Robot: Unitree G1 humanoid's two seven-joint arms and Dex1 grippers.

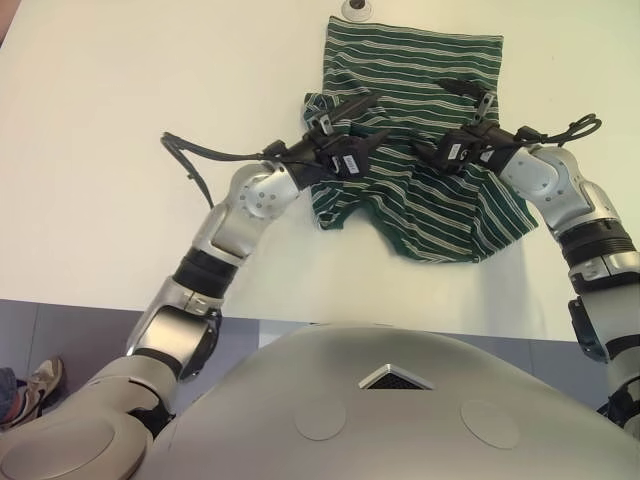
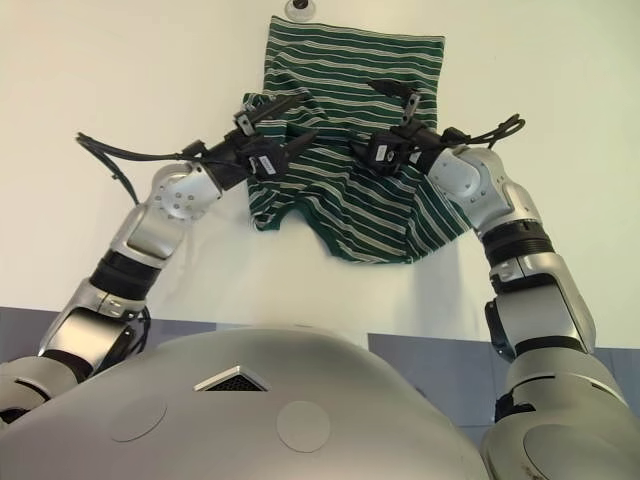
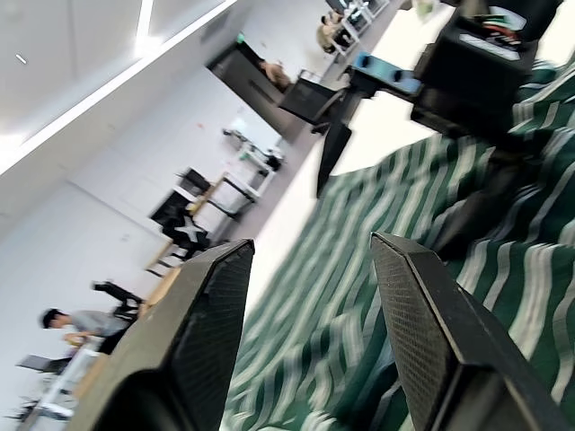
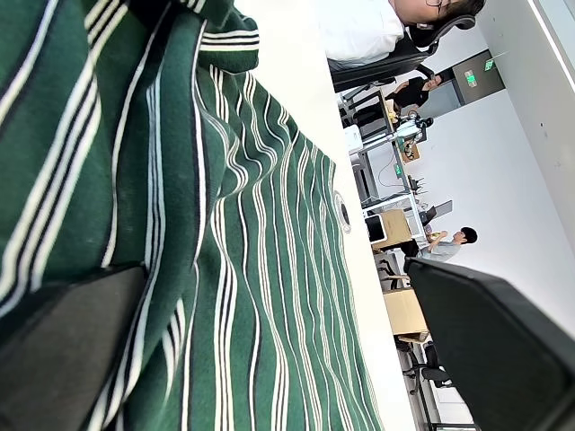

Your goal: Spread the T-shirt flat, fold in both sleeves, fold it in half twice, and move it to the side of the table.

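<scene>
Left gripper (image 1: 352, 120), fingers spread apart, low over the rumpled left side of the green striped T-shirt (image 1: 420, 55). Right gripper (image 1: 435, 115) is over the shirt's right half, jaws parted too. The shirt lies bunched on the white table (image 1: 100, 80), far edge just beside a round cable grommet (image 1: 357, 8).

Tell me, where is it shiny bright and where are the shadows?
Left eye view: even light on the table, only a faint shadow under the shirt's near edge. Left wrist view: ceiling light strips glare white, and the left claw looks dark.
</scene>
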